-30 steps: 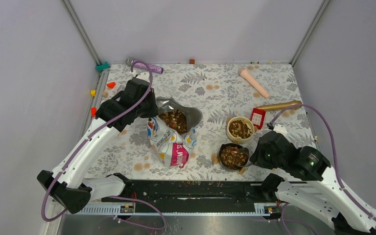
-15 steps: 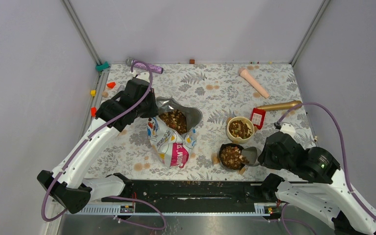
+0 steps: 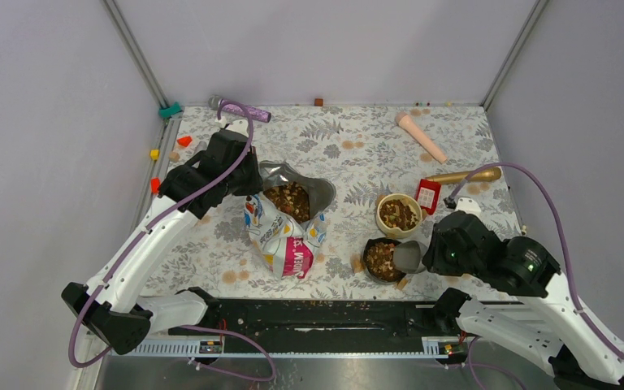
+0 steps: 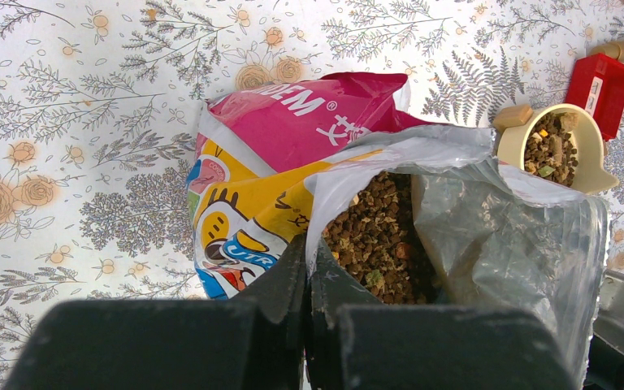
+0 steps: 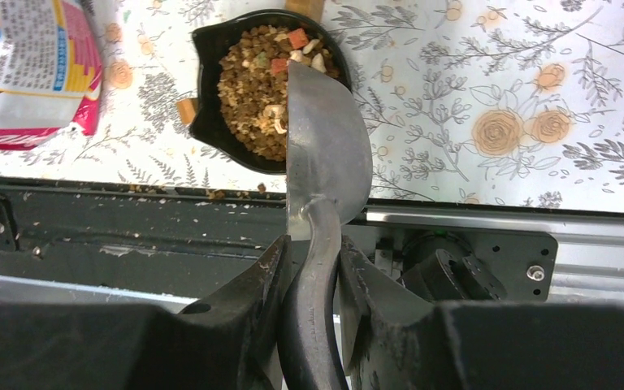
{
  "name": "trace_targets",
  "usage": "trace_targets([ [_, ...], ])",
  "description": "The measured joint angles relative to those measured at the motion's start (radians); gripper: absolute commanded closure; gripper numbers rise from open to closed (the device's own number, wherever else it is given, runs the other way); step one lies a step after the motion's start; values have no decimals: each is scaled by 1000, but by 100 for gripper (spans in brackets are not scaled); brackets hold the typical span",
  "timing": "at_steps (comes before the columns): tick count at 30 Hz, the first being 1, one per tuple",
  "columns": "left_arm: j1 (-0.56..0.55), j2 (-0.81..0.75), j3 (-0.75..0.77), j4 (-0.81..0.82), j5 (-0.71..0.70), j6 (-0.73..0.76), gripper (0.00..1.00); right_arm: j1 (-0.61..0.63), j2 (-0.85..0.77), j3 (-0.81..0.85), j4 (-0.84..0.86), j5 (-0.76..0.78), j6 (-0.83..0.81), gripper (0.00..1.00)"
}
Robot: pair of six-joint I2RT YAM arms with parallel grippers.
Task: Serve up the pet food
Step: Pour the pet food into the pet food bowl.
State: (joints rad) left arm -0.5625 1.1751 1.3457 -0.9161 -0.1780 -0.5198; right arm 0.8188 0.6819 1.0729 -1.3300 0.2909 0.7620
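Observation:
The pet food (image 4: 378, 236) fills an open pink, yellow and white bag (image 3: 286, 236) lying mid-table; more kibble lies in a black bowl (image 3: 370, 249) and a cream bowl (image 3: 398, 214). My left gripper (image 4: 307, 258) is shut on the bag's rim (image 4: 317, 219), holding the mouth open. My right gripper (image 5: 313, 256) is shut on the handle of a metal scoop (image 5: 325, 150). The scoop is tipped, back up, over the right edge of the black bowl (image 5: 211, 130); its inside is hidden. In the top view the scoop (image 3: 410, 256) lies at that bowl's right rim.
A red box (image 3: 427, 195) and a gold-handled tool (image 3: 463, 175) lie right of the cream bowl. A peach cone (image 3: 420, 136) and a purple tool (image 3: 240, 108) lie at the back. Small tan pieces lie beside the black bowl. A black rail (image 3: 317, 317) runs along the near edge.
My right gripper drew back to the right, then came left again with the scoop and tipped it over the black bowl's right rim. The left arm and bag have not moved.

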Motion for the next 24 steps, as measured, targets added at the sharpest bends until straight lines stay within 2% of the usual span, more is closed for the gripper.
trace_targets([
  [12,0,0,0,0,-3,0,100,0,27,32,16,-19,-59,100],
  [18,0,0,0,-2,-10,0,100,0,-69,46,31,0,-57,100],
  [24,0,5,0,1,-13,0,100,0,-44,48,7,-5,-59,100],
])
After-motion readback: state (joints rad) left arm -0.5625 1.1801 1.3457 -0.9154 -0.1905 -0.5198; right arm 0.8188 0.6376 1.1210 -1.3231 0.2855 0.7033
